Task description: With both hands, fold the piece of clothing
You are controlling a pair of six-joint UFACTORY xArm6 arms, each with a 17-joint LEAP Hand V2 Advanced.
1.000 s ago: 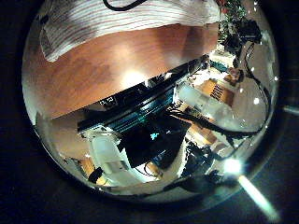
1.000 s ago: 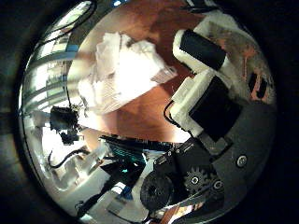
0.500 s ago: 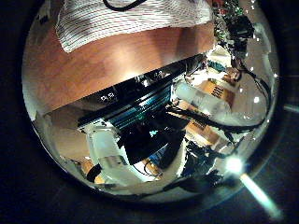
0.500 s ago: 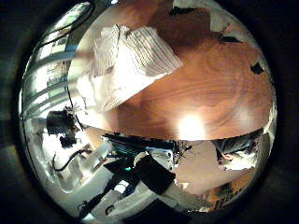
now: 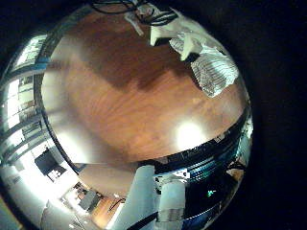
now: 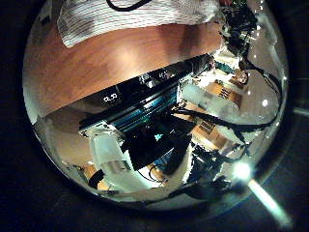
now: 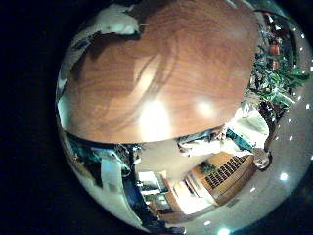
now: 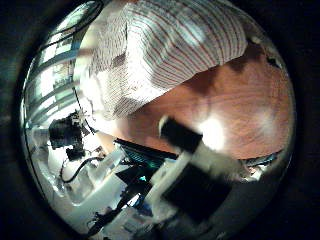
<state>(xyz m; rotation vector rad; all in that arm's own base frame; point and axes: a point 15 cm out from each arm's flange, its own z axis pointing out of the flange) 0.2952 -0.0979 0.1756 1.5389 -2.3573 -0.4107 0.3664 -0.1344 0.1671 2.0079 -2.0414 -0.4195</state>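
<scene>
The piece of clothing (image 8: 170, 50) is a striped cloth lying rumpled on the wooden table (image 8: 240, 100). It fills much of the right thumb side view, so it is close under my right palm. One of my right hand's fingers (image 8: 195, 165) cuts across that view, blurred. The right little finger side view catches only an edge of the cloth (image 7: 117, 18). From my left palm the cloth (image 6: 126, 14) lies farther off across bare table (image 6: 106, 63). The left little finger side view shows it bunched (image 5: 213, 69) by the table's edge. My left hand shows in no view.
A black cable (image 6: 126, 6) loops over the cloth near the table's far side. Bare tabletop (image 5: 125, 96) stretches between my left palm and the cloth. Beyond the table's edge stand room furniture and equipment (image 6: 145, 145).
The cloth now fills far more of the right thumb side view, so that palm has come closer to it. A finger has swung into that view. The left thumb side view has barely shifted.
</scene>
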